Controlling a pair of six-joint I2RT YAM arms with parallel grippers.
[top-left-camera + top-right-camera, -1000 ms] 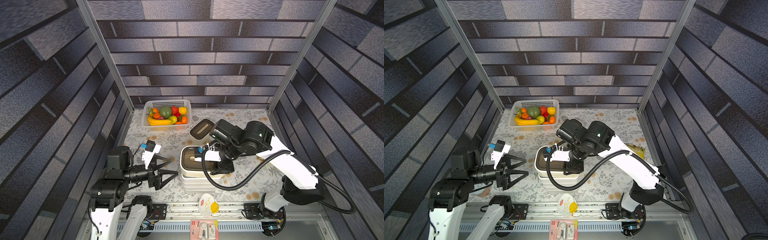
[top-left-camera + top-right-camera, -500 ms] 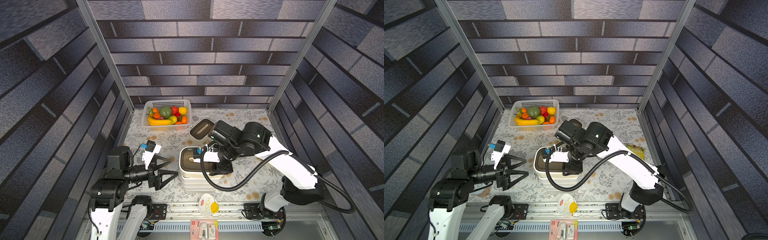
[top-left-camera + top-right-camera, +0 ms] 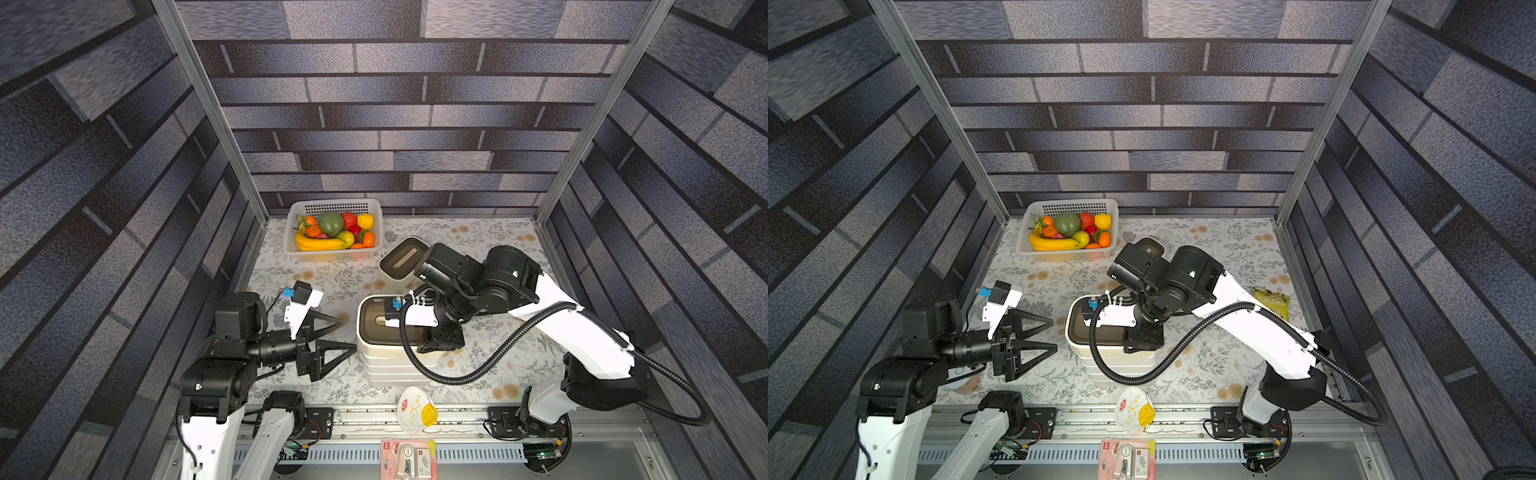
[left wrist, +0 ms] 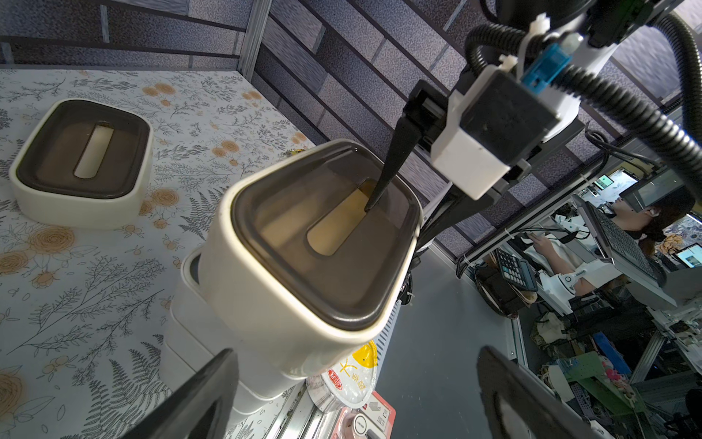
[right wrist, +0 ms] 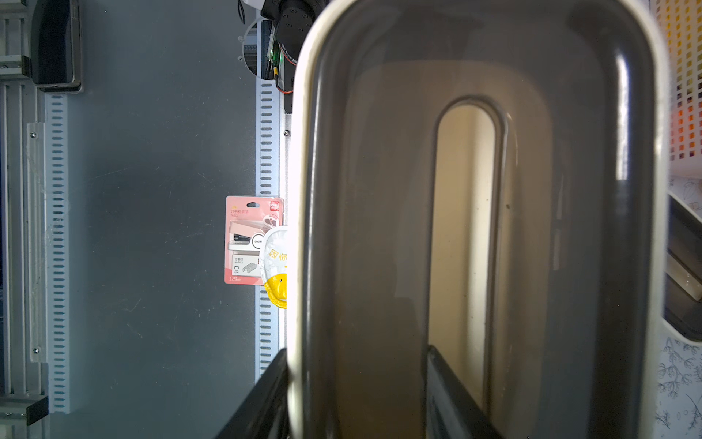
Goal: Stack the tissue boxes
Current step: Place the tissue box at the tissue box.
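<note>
The top box (image 3: 370, 332) sits on the stack (image 3: 386, 372), the lone box (image 3: 401, 259) behind it, the basket (image 3: 332, 204) farther back left.

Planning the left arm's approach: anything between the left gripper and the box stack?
No. Only bare flowered tablecloth lies between the open left gripper and the stack of boxes, as both top views show.

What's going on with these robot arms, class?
The right gripper is shut on a cream tissue box with a dark-brown lid, one finger in its slot, holding it on top of a stack of white boxes; whether it has settled is unclear. The left gripper hangs open beside the stack. A second cream box sits on the table behind.
</note>
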